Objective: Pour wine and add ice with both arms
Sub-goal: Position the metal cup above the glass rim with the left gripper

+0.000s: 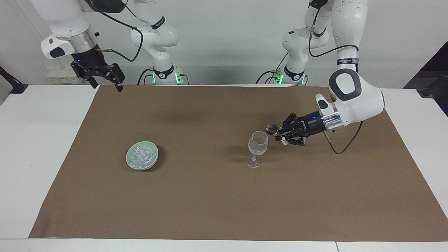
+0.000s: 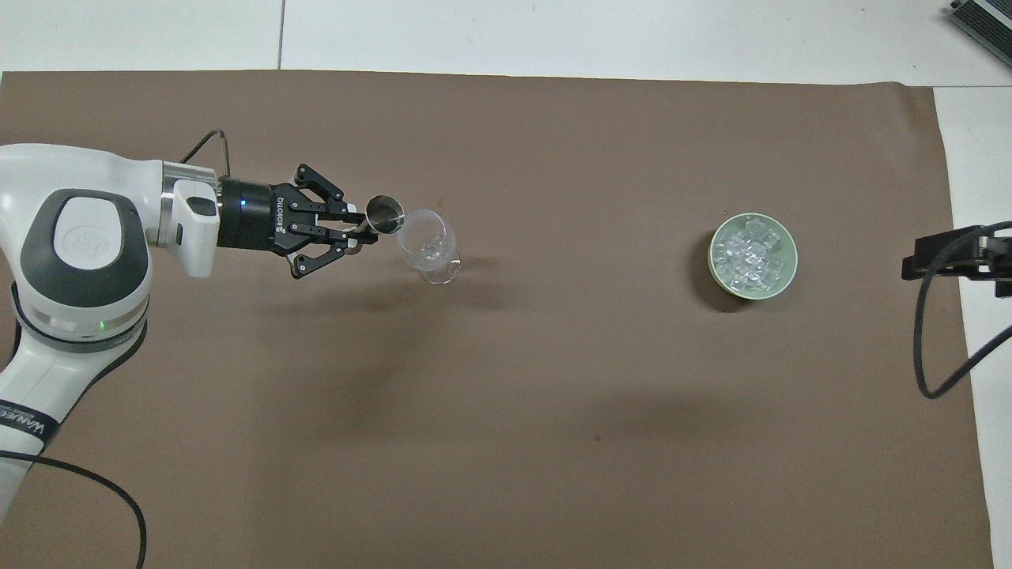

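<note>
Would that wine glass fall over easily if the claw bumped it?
Probably. The glass stands on a thin stem and small foot, so it looks top-heavy. The left claw holds a metal cup below its rim; a nudge might tip it.

Bright even overhead light, soft diffuse shadows on brown mat, sharp focus

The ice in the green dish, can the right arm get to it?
Probably yes. The ice lies uncovered in the green dish toward the right arm's end, and the right gripper waits raised with nothing between.
</note>
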`<state>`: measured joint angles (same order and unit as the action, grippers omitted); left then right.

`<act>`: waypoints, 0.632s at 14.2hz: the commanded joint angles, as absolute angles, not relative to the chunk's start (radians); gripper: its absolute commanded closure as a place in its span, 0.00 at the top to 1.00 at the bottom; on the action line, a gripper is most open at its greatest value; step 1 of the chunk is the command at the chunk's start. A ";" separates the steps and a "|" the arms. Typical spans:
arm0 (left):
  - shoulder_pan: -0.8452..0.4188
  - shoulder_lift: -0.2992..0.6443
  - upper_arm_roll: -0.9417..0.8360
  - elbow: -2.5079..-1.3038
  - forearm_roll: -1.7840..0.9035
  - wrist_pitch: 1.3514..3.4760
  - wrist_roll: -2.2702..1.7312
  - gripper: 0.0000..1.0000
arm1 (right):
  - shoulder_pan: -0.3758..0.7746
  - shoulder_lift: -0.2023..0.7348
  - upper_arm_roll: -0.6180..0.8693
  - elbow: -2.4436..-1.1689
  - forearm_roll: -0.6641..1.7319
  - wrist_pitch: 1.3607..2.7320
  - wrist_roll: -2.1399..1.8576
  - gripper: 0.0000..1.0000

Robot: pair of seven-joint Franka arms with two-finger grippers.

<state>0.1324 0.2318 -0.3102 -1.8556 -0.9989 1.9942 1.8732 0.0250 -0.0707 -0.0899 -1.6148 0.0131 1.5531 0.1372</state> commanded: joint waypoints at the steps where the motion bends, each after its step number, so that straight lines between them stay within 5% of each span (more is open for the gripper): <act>1: 0.098 0.195 -0.288 -1.855 -0.941 2.013 1.780 0.00 | 0.014 -0.092 -0.083 -1.637 0.031 1.551 0.121 1.00; 9: 0.060 0.170 -0.288 -1.839 -0.795 2.037 1.638 0.00 | 0.012 -0.092 -0.083 -1.637 0.031 1.551 0.123 1.00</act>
